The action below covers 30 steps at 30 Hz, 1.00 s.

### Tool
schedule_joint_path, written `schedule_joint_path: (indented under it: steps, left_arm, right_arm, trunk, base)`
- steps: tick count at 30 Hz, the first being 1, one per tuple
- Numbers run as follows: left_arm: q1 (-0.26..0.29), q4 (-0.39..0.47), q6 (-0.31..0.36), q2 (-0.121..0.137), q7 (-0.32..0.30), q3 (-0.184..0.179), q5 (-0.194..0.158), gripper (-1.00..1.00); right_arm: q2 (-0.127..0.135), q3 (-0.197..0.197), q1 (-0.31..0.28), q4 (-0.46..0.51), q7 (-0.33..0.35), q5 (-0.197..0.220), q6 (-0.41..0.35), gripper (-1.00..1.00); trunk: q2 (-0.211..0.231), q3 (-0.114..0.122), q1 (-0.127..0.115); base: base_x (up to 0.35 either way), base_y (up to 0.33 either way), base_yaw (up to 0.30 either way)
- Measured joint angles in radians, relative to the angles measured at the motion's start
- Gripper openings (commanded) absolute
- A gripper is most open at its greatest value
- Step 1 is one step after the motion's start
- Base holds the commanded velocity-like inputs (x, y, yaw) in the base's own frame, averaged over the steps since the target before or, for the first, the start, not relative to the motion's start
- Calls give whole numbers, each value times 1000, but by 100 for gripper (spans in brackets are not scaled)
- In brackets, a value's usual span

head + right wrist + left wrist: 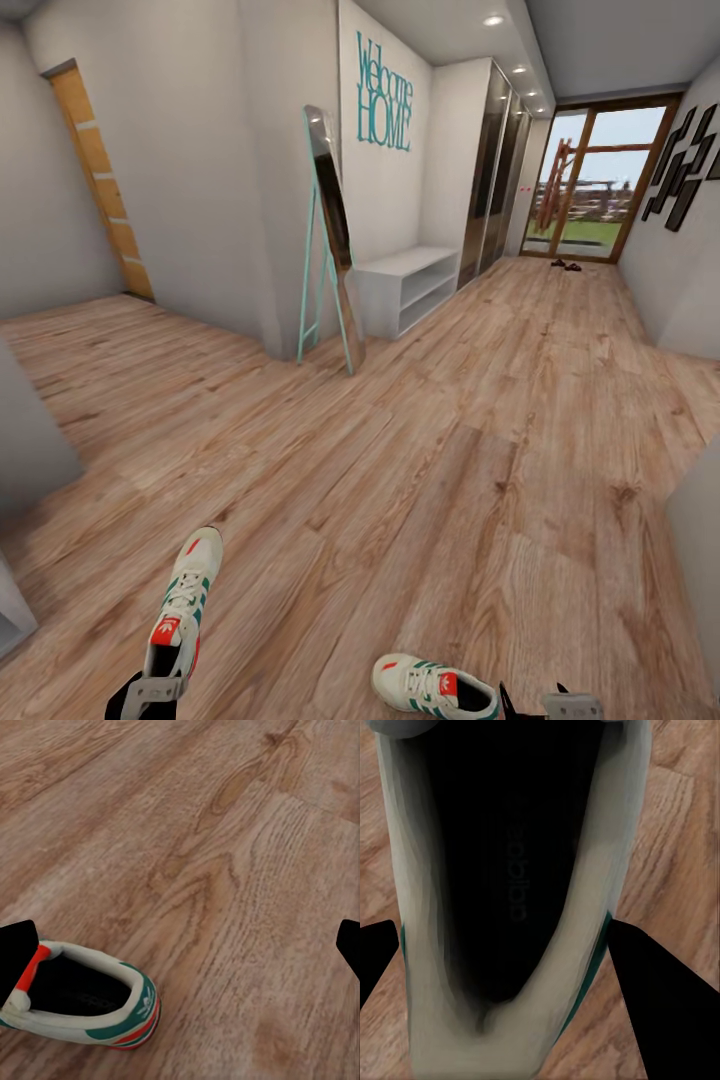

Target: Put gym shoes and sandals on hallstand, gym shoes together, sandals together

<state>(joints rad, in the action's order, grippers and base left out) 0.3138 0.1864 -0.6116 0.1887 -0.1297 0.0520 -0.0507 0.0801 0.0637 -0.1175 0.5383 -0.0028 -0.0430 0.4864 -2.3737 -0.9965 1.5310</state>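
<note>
From the head camera I have my left pincer [150, 690] at the bottom left, its grey bracket sitting at the heel of the left gym shoe [183, 600], which points away from me with its toe up the corridor. Through the left wrist camera that shoe's dark insole and cream collar sit between the two black fingertips [667, 1005]; the tips flank the shoe closely on both sides, but I cannot tell whether they press on it or hang just clear, nor whether it is lifted off the planks. Further along, a teal-framed mirror [330, 230] leans against the wall corner, and just beyond it stands a white bench [405, 280] under teal "Welcome HOME" lettering [384, 92]. Near the bottom middle, the right gym shoe [432, 686] lies on the corridor floor [480, 420], toe to the left and heel toward my right pincer [545, 705], which sits just beside it. In the right wrist camera the fingertips [16, 956] stand wide apart at the frame edges, so that pincer is open and holding nothing; the shoe's heel lies on the wood near one tip. Far down the corridor, by the glass door [600, 180], two small dark shapes that look like the sandals [565, 265] rest on the floor.
</note>
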Motion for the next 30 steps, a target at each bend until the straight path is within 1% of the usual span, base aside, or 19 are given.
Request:
schedule_joint_path:
  steps: [4,9,13,19,26,27,28,29,30]
  left_arm:
    - [0,0,0,0,0,-1,1,-100]
    - [0,0,-1,0,0,-1,0,-100]
    - [-1,0,-1,0,0,0,0,-100]
    - [-1,0,-1,0,0,-1,0,-100]
    - [-1,3,-1,0,0,-1,0,-100]
    - [0,12,0,1,-1,0,0,-100]
    - [0,14,0,1,-2,0,0,-100]
    - [0,16,1,1,-2,-2,1,-100]
    - [1,17,3,1,-3,-2,0,-100]
  right_arm:
    - [-9,0,0,-1,0,0,0,100]
    - [-13,0,0,-1,-1,0,0,100]
    - [-14,0,0,-1,-1,0,0,100]
    - [-14,0,0,-1,-1,0,0,100]
    - [-11,-3,0,-4,5,-11,-2,100]
    - [-5,-7,-1,3,9,-45,-4,100]
    - [-3,-8,-1,6,9,-63,-5,100]
    - [0,-8,-1,13,10,-111,-6,100]
    - [1,-8,-2,17,10,-144,-6,100]
  trunk:
    - [0,0,0]
    - [0,0,0]
    - [0,0,0]
    - [0,0,1]
    - [0,0,0]
    - [0,0,0]
    - [0,0,0]
    - [0,0,0]
    - [0,0,0]
  base:
    - [35,-56,0]
    - [9,-14,0]
    - [-19,-23,0]
    - [-143,-131,0]
    - [-50,-38,0]
    - [-4,-3,0]
    - [-3,-3,0]
    - [-3,-2,0]
    - [-2,-2,0]
